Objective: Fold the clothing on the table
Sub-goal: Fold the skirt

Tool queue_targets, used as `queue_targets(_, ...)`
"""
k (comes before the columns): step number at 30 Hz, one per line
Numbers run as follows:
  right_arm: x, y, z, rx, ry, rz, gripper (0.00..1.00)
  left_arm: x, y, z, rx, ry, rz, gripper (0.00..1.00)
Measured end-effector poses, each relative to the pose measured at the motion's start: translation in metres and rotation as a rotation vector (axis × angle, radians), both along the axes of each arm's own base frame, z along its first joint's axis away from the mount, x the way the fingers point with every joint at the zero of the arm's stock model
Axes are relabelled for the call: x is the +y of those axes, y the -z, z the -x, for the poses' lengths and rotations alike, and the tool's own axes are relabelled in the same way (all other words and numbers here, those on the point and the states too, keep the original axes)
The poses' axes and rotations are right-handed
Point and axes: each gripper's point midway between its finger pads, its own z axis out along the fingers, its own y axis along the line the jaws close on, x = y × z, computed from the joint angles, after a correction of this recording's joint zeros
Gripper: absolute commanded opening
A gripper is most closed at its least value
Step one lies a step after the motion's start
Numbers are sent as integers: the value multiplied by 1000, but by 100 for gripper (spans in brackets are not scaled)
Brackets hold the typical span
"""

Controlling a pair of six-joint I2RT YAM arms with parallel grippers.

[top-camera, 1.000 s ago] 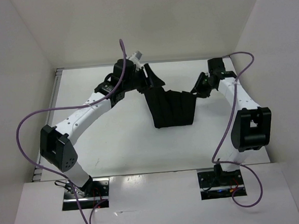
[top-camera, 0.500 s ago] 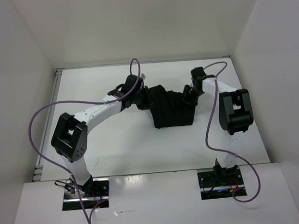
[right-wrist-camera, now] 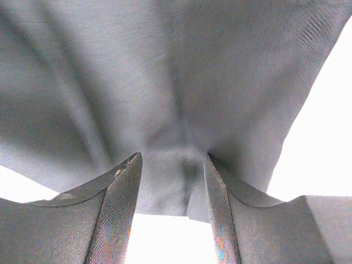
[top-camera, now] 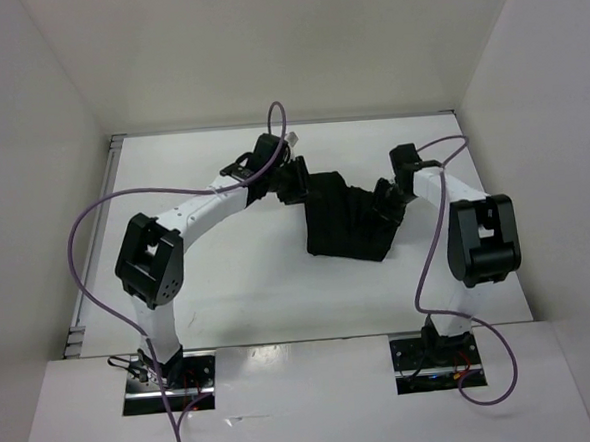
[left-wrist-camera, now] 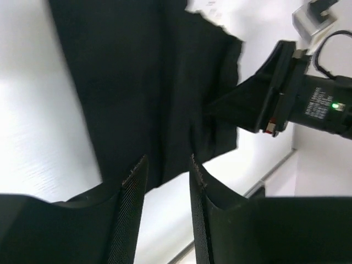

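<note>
Working clothing (top-camera: pixel 344 228) at its far corners, presumably to lay fold flat on surface (top-camera: pixel 229 285). Seeing left fingers (top-camera: pixel 295 184) parted; right fingers (top-camera: pixel 386 197) too.

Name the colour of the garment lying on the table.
The garment is plain black with fine creases, and it shows best in the overhead view.

Top view: tips of L hand (top-camera: pixel 295 185) & R hand (top-camera: pixel 383 198) lost against black cloth (top-camera: pixel 345 226), so contact can't be read. L wrist view: cloth blurred, cut off at top edge. R wrist view: cloth runs past top & left edges; counter (right-wrist-camera: pixel 324 137) blown out white, no detail.
</note>
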Motion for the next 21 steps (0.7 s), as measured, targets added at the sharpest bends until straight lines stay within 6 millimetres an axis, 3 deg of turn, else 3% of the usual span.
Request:
queue_targets(2, -2, -26, -7, -58, 12, 9, 55, -9, -10, -5, -19, 30, 27, 38)
queue_targets(6, 1, -105, -44, -279, 17, -10, 53, -30, -27, -12, -50, 112, 100, 23)
queue_targets(9, 6, -142, -56, -389, 5, -40, 47, -47, -21, -17, -36, 173, 150, 15)
queue_targets(10, 7, -145, -56, -398, 0, -49, 45, -52, -15, -18, -21, 189, 159, 8)
queue_targets(12, 12, -140, -54, -389, -15, -76, 44, -59, 2, -22, 19, 206, 172, 7)
queue_targets(13, 14, -133, -52, -372, -22, -87, 44, -62, 14, -24, 47, 214, 178, 1)
queue_targets(15, 16, -113, -46, -321, -27, -101, 44, -64, 37, -26, 101, 220, 182, 1)
queue_targets(19, 17, -72, -29, -201, -27, -118, 44, -51, 76, -37, 197, 168, 177, 0)
queue_targets(21, 16, -62, -23, -169, -24, -122, 44, -40, 86, -49, 213, 129, 174, 0)
